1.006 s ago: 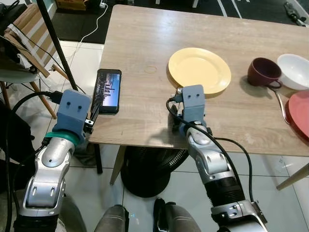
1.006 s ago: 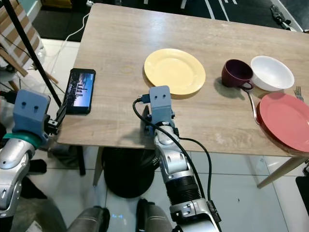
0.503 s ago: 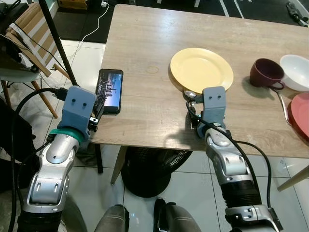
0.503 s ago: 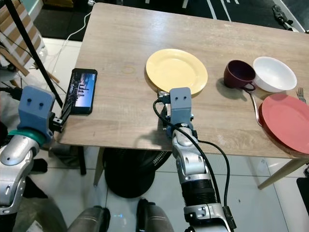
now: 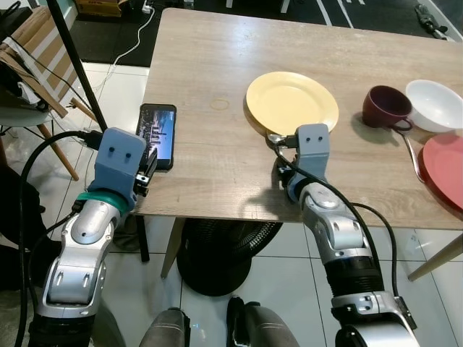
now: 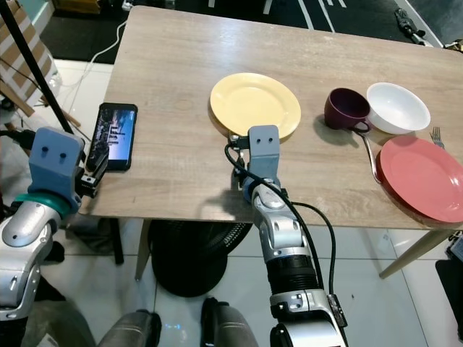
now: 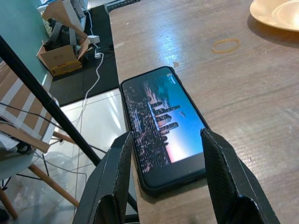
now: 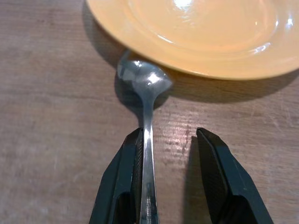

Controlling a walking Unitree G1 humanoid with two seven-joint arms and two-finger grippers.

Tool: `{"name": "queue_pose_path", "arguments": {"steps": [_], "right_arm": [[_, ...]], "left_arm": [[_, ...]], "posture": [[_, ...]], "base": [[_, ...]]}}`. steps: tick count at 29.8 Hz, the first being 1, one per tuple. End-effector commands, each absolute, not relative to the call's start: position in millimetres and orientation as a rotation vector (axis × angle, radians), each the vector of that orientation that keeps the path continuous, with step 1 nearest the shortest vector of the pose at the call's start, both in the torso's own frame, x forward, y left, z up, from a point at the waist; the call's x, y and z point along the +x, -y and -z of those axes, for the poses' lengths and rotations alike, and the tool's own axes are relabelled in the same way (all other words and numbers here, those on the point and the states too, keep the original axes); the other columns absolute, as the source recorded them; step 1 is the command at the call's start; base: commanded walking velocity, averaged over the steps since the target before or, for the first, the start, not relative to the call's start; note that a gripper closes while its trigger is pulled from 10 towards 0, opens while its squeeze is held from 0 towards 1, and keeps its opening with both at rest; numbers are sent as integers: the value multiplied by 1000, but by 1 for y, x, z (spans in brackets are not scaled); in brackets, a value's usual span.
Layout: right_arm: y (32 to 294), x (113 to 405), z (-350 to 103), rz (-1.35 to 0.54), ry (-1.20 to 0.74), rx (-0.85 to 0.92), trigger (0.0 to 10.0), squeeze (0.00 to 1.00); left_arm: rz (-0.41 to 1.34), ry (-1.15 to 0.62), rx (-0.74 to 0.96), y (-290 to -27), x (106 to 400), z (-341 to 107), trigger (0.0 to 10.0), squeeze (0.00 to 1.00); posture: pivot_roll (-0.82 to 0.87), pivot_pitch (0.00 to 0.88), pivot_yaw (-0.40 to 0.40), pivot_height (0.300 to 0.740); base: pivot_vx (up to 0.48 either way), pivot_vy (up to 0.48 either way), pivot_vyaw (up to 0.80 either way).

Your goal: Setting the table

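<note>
The spoon (image 8: 145, 88) lies on the wooden counter (image 5: 210, 65) with its bowl just at the near rim of the yellow plate (image 5: 291, 102), in the middle of the left eye frame — a place that fits a table setting, with cutlery beside the plate. The right gripper (image 8: 170, 175) is low over the counter with its fingers apart. The spoon's handle runs along the inner side of one finger (image 8: 122, 177) while the other finger stands clear, so I judge that the spoon is being released, or not yet gripped; nothing is clamped. The right arm reaches forward from the lower centre, the elbow bent, the wrist almost level with the counter edge.

The left gripper (image 7: 166, 179) is open and empty at the counter's left edge, its fingers on either side of a black phone (image 5: 157, 134) and apart from it. The maroon cup (image 5: 381, 106), white bowl (image 5: 436, 104), red plate (image 5: 447, 168) and another spoon (image 5: 411, 153) wait at the right of the frame.
</note>
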State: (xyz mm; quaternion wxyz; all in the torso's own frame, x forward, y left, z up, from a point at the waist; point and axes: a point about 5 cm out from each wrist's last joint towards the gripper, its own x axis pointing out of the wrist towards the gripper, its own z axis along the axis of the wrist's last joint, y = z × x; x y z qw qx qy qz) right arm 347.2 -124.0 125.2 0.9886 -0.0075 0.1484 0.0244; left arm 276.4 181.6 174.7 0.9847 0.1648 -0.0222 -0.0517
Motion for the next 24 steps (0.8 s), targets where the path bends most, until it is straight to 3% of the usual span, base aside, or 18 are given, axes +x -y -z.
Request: {"name": "queue_pose_path", "arguments": {"steps": [1,14,15,16,17,18,24], "right_arm": [[123,338,-89,-30,-481,33,10000,0],[104,346,-95,-48,-461,25,10000,0],[104,345,-93,-42,-459,3,7255,0],[104,345,-93,-42,-459,3,7255,0],[104,344,-90,-34,-461,-16,4157,0],[106,343,-87,-25,-466,-28,196,0],[113,343,-82,-3,-483,-32,0,0]], "left_arm": [[105,26,332,-183,272,-173,10000,0],[104,11,342,-186,265,-174,10000,0],[103,8,343,-186,263,-173,10000,0],[103,8,343,-186,263,-173,10000,0],[102,5,343,-187,262,-173,10000,0],[101,4,343,-187,262,-173,10000,0],[101,0,340,-186,263,-174,10000,0]], "posture": [[178,147,-42,740],[195,186,-41,740],[196,189,-42,740],[196,189,-42,740],[196,191,-42,740],[194,191,-42,740],[187,189,-42,740]], "base": [[0,0,0],[0,0,0],[0,0,0],[0,0,0],[0,0,0],[0,0,0],[0,0,0]]}}
